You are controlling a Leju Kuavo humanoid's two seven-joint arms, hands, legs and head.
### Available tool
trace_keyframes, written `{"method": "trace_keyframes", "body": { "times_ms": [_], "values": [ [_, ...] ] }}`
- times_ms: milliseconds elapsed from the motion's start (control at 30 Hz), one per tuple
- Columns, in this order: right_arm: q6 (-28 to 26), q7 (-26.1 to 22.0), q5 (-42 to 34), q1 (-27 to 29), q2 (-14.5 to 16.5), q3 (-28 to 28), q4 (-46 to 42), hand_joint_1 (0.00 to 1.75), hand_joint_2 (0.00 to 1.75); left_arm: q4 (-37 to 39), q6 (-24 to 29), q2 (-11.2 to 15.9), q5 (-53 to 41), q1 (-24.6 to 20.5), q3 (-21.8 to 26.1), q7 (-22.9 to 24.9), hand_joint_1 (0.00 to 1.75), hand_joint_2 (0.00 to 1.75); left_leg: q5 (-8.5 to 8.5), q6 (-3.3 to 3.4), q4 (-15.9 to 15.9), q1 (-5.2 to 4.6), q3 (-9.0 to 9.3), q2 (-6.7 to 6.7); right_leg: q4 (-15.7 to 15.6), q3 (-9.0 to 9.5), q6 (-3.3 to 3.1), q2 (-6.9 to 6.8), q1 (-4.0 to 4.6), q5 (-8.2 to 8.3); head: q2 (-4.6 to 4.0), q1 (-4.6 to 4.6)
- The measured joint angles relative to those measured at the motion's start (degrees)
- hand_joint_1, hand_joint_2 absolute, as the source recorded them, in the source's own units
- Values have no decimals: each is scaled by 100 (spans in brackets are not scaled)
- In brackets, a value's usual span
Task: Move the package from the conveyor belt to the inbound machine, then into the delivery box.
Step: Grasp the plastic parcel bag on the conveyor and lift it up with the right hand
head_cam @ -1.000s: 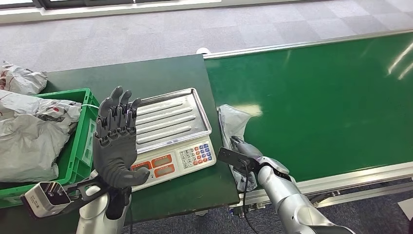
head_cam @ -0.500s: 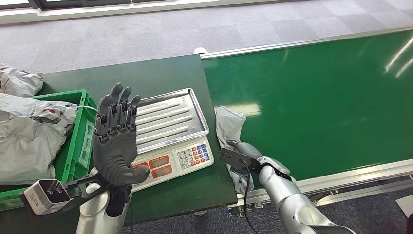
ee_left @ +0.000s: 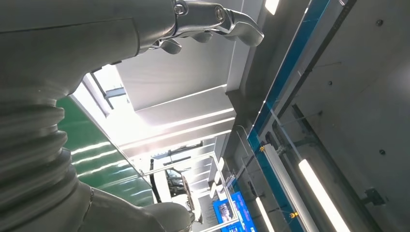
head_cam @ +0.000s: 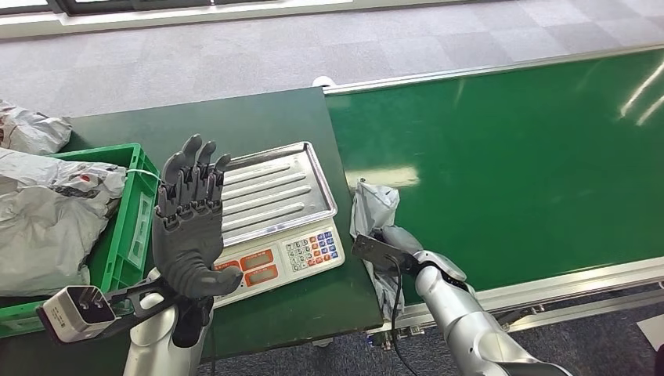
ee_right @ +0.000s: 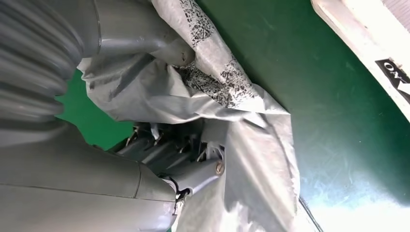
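A crumpled grey plastic package (head_cam: 373, 211) lies at the near left end of the green conveyor belt (head_cam: 509, 164). My right hand (head_cam: 391, 247) grips its near part; in the right wrist view the thumb and fingers (ee_right: 193, 164) close around the grey film (ee_right: 217, 92). A weighing scale (head_cam: 270, 207) with a steel pan and keypad stands on the dark green table, just left of the package. My left hand (head_cam: 188, 227) is raised, fingers pointing up and spread, holding nothing, in front of the scale. The green delivery box (head_cam: 129, 227) sits at the left.
Several grey bagged parcels (head_cam: 43, 219) fill the green box, and another parcel (head_cam: 27, 129) lies behind it. The conveyor's metal side rail (head_cam: 564, 286) runs along its near edge. Grey carpet floor lies beyond the table.
The package's upper part has bunched up and lifted slightly as my right hand closed on it. My left hand stays raised, nearly unmoved.
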Motion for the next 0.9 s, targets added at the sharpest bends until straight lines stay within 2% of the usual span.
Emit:
{"method": "trace_keyframes", "body": {
  "times_ms": [167, 333, 433, 500, 600, 733, 900],
  "values": [
    [-474, -327, -76, 73, 16, 13, -84, 175, 175, -20, 49, 3, -2, 15, 0, 0, 0, 175, 2, 0, 0, 0, -10, -11, 0, 2, 0, -11, -1, 0, 0, 1],
    [-592, -531, -133, 98, 75, 25, -190, 175, 175, -28, 66, 5, -2, 22, 0, 0, 0, 175, 11, 1, 1, -2, -16, -49, 0, 3, 0, -43, 0, 0, 0, 1],
    [-789, -830, -522, 276, 128, 118, -627, 175, 175, -74, 136, 15, -6, 54, 2, 0, 0, 175, 14, 2, 2, -4, -23, -60, 0, 2, 1, -55, 0, 0, 0, 1],
    [-950, -911, -999, 578, 169, 308, -1389, 175, 175, -130, 186, 27, -11, 96, 3, 0, 0, 175, 14, 3, 2, -6, -28, -67, 0, 0, 1, -62, 0, -1, 0, 1],
    [-1131, -789, -1566, 1127, 244, 667, -3029, 175, 175, -206, 253, 43, -15, 165, 6, 0, 0, 175, 14, 3, 2, -9, -35, -73, 0, -6, 1, -69, 0, -3, 0, 0],
    [-1377, -582, -1912, 1683, 326, 1097, -5176, 175, 175, -285, 336, 49, -22, 226, 10, -2, 0, 175, 14, 4, 2, -14, -37, -92, -1, -3, 7, -86, 1, -12, 0, 0],
    [-1436, -532, -1965, 2012, 358, 1358, -6486, 175, 175, -338, 341, 50, -50, 245, 13, -2, 0, 175, 15, 9, 5, -22, -38, -100, -1, 6, 10, -101, -2, -13, 0, 0]
  ]
}}
